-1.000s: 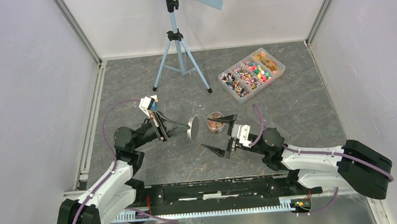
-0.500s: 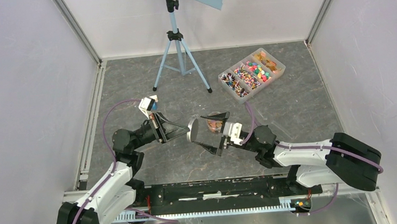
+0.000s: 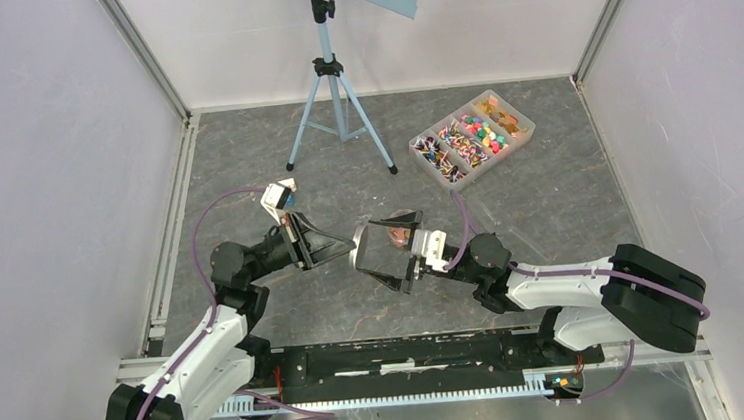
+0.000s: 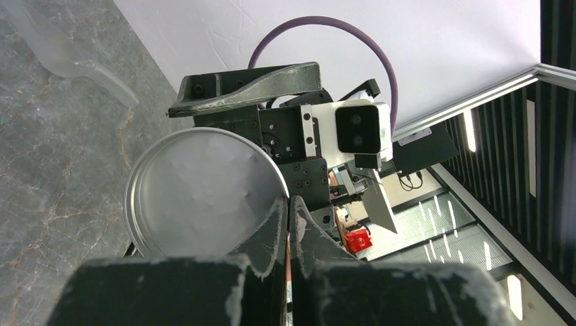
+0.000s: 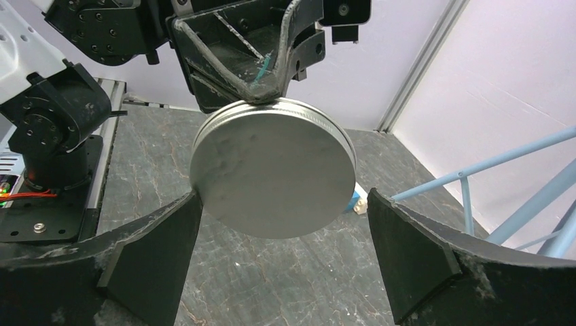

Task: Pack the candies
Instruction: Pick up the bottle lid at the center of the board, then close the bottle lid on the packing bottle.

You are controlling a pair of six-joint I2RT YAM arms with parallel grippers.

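Round silver metal lid (image 5: 273, 178) pinched upright by closed left jaws, seemingly presented for handover between wide-open, empty right jaws.

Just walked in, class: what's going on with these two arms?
The left gripper is shut on the rim of a round metal lid, holding it on edge above the table. The right gripper is wide open, a finger on either side of the lid, not yet closed on it; it looks like a handover. The candies sit in a compartment tray at the back right.
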